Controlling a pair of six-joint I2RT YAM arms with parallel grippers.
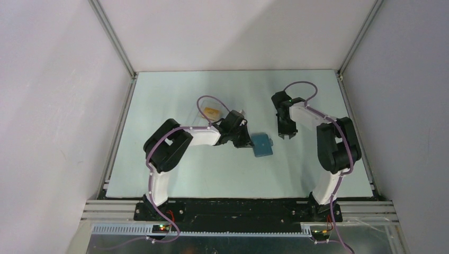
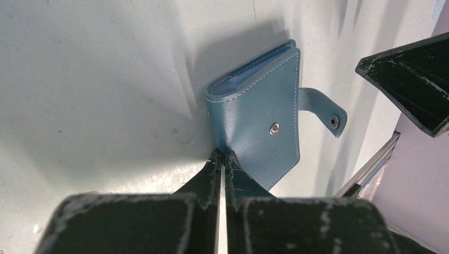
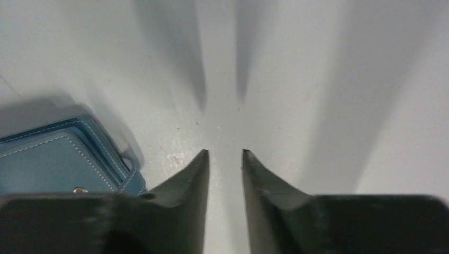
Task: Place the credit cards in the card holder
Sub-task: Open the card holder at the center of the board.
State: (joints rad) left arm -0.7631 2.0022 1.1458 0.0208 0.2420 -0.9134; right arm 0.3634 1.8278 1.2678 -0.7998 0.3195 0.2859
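Evidently the card holder (image 1: 262, 144) is a light, soft thing. It is a small blue stitched wallet lying flat near the middle of the worktop (image 1: 174, 180), a little toward the right edge. Its covers are parted only a crack, so that paler blue shows inside, and its snap strap (image 2: 323, 111) sticks out unfastened. The left claw (image 2: 222, 156) is clenched, with its tips at the middle of the wallet's edge on the side away from the strap; I cannot tell whether a sliver of cover is nipped between them. The right claw (image 3: 225, 153) stands released over bare worktop just beside the wallet, with nothing in it. I judge that the covers will flex and the whole wallet will slide on the smooth surface if pushed. One claw should therefore pin a cover while the other lifts the free one by its open edge. An orange-tan credit card (image 1: 213, 111) lies apart toward the far edge, behind the left arm. Thin, stiff and flat, it is likely slippery and best taken by an edge.
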